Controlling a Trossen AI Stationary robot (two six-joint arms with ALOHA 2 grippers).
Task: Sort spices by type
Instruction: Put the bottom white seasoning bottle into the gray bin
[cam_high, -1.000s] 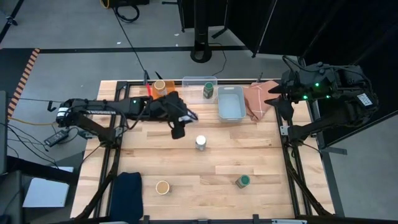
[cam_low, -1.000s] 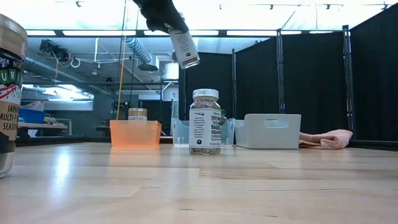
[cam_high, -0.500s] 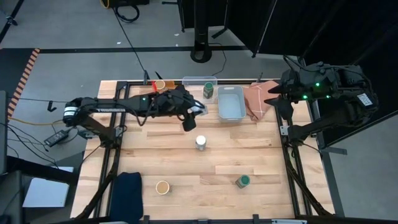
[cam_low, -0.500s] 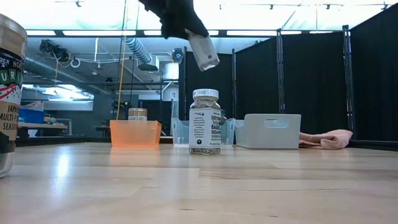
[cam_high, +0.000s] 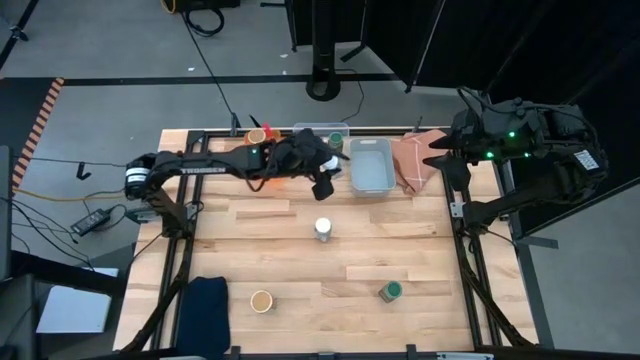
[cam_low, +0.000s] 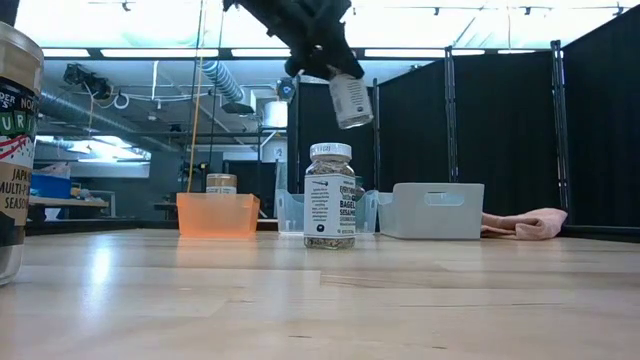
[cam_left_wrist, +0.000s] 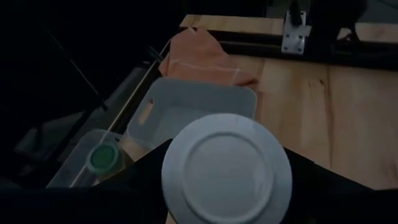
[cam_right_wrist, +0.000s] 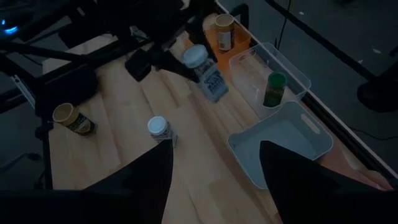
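Observation:
My left gripper (cam_high: 322, 180) is shut on a white-lidded spice jar (cam_low: 350, 98) and holds it in the air near the pale-blue bin (cam_high: 370, 165). A second white-lidded jar (cam_high: 322, 229) stands upright on the table below it. A tan-lidded jar (cam_high: 262, 300) and a green-lidded jar (cam_high: 390, 290) stand near the front edge. The orange bin (cam_high: 245, 148) holds a tan-lidded jar (cam_high: 258, 136). The clear bin (cam_high: 305, 130) holds a green-lidded jar (cam_high: 336, 142). My right gripper (cam_right_wrist: 214, 149) stays open, raised over the table's far right. My left gripper pinches the jar between its two fingers, one on each side just under the white lid (cam_left_wrist: 171, 183); the lid hides the exact spot. The fingers slant down from the table's left. The jar hangs clear of the table, tilted, with its base (cam_low: 355, 120) lowest.
A pink cloth (cam_high: 412, 160) lies right of the pale-blue bin and a dark blue cloth (cam_high: 205, 305) at the front left corner. In the low view one jar (cam_low: 15, 150) stands close at the left. Bare wood lies between the middle jar and the front jars.
My left gripper has carried the white-lidded jar toward the table's right edge and a little toward the far edge, passing behind the standing white-lidded jar toward the bins. The jar has stayed lifted and tilted in the hold.

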